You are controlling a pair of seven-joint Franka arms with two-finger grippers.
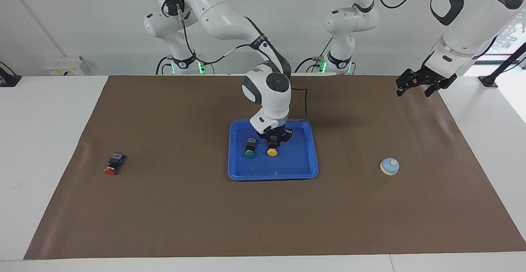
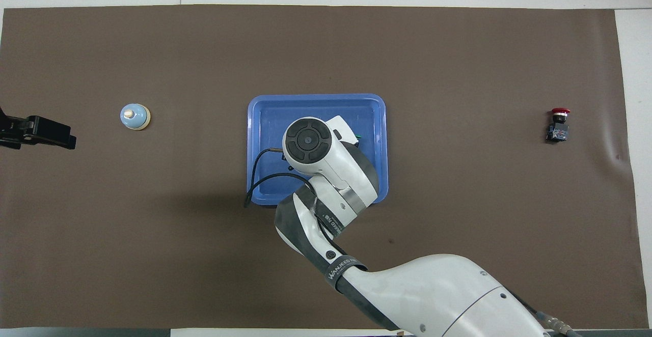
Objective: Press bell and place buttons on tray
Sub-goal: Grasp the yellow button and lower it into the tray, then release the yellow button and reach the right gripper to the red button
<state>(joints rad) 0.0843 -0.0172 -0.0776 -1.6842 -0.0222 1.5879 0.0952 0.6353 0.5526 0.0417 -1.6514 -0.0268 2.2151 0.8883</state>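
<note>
Facing view: right hand [image 1: 272, 143] clamped on yellow button [image 1: 271, 151] over tray [image 1: 287, 169]; left hand [image 1: 419, 85] apart

We counted three buttons: a red button [image 1: 111, 164], a green button [image 1: 250, 148] and a yellow button [image 1: 272, 148]. We also counted one bell [image 1: 389, 166], one tray [image 1: 296, 165], and two end effectors.

Bright, even overhead light, both views sharp. Soft shadow on brown mat [image 1: 164, 206] mid-frame beside the tray [image 1: 312, 169]. Daylight blows out the facing view's upper right edge.
</note>
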